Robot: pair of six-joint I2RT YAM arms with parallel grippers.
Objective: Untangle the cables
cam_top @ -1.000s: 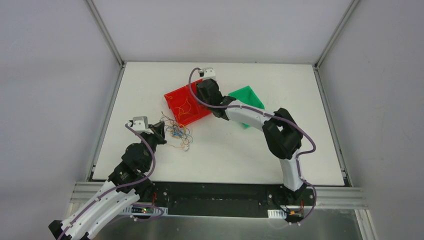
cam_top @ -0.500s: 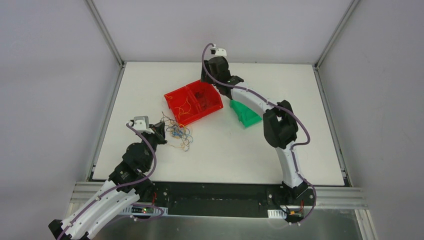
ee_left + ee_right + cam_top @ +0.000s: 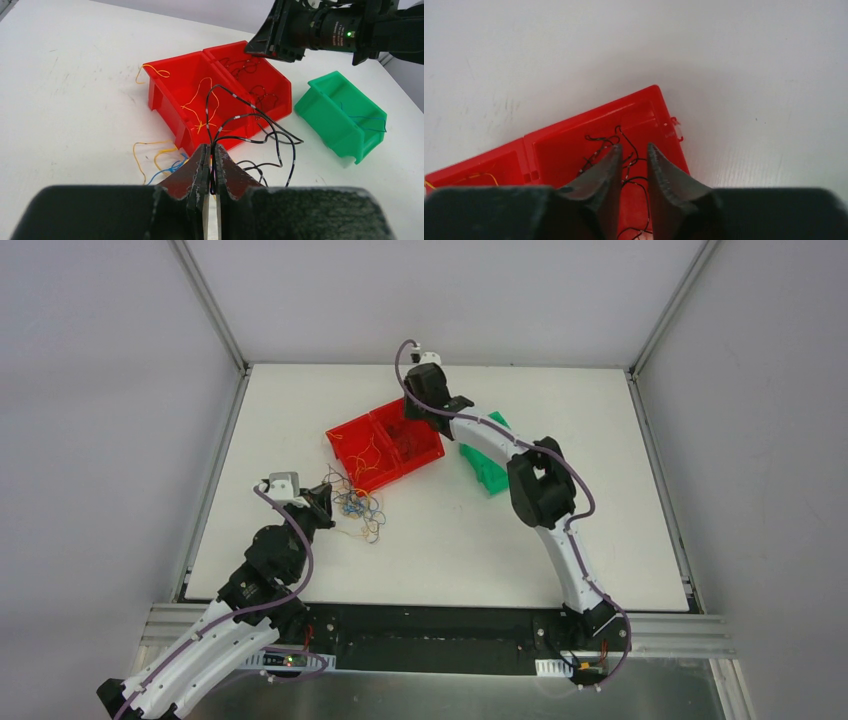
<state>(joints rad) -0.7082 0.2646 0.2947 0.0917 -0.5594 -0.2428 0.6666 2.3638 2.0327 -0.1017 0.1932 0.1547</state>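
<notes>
The cables (image 3: 355,508) form a small loopy clump of yellow, blue and dark wires on the white table, just in front of the red bins. My left gripper (image 3: 322,502) sits at the clump's left edge. It is shut on a dark grey wire (image 3: 260,131), which loops up out of the jaws (image 3: 210,150). Yellow and blue strands (image 3: 152,159) lie to the left of the fingers. My right gripper (image 3: 413,423) hangs over the right red bin. Its fingers stand apart (image 3: 634,147) above dark wires (image 3: 599,140) lying in that bin.
Two red bins (image 3: 345,432) stand side by side. The left one holds yellow wires (image 3: 205,100), the right one dark wires (image 3: 250,65). A green bin (image 3: 485,462) to their right holds a blue wire (image 3: 367,119). Frame posts stand at the table's back corners.
The right arm swung from low over the red bins to the back of the table, then came slightly forward over the right red bin. The left gripper stayed shut at the clump.
</notes>
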